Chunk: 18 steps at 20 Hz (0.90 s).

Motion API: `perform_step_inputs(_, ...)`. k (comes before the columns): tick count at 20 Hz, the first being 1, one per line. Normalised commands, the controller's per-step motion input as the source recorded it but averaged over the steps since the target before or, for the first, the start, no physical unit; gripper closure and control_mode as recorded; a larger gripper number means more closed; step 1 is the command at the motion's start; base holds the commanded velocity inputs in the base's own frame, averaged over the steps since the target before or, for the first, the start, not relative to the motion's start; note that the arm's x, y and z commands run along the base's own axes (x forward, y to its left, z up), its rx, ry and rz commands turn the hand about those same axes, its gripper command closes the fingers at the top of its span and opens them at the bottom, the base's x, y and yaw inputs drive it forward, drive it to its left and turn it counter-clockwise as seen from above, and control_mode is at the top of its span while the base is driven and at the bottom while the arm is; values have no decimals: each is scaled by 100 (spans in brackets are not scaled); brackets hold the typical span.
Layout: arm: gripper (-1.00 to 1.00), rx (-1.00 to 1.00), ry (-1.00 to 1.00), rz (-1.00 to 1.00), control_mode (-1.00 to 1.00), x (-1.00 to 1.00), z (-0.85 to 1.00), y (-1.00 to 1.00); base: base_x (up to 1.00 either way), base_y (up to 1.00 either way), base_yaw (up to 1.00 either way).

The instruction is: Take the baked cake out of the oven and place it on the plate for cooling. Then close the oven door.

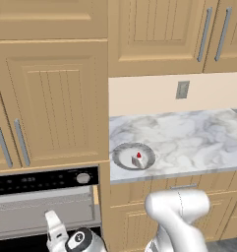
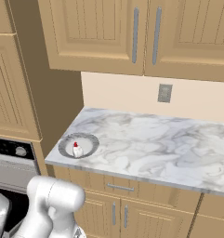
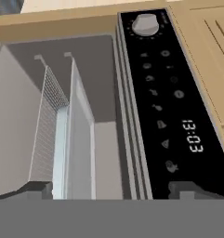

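Observation:
The baked cake [image 1: 138, 160], a tiny pale wedge with a red top, sits on the plate [image 1: 121, 156] at the left end of the marble counter; both also show in the right base view, the cake [image 2: 76, 149] on the plate [image 2: 88, 142]. The oven [image 1: 41, 181] stands open, and its grey cavity [image 3: 102, 60] holds wire racks [image 3: 47, 116]. My gripper [image 3: 114, 188] is open and empty, low in front of the cavity and just below the black control panel [image 3: 164, 97]. The oven door is partly in view.
Tall beige cabinets [image 1: 56, 98] rise above the oven and over the counter [image 1: 198, 138]. A wall outlet [image 1: 182, 89] is on the backsplash. Drawers and cabinet doors [image 2: 120, 188] sit under the counter. My white arm [image 1: 176, 211] fills the foreground.

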Motion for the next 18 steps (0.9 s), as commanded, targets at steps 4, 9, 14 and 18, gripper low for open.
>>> perform_step_inputs(4,-100,0,-11,6,-100,-80,89,52,0,0,0)
perform_step_inputs(9,-100,0,-4,5,-100,-92,79,55,0,0,0)
perform_step_inputs(14,-100,0,0,2,-100,-100,28,52,0,0,0)
perform_step_inputs(18,-100,0,0,0,-100,-100,0,29,0,0,0)
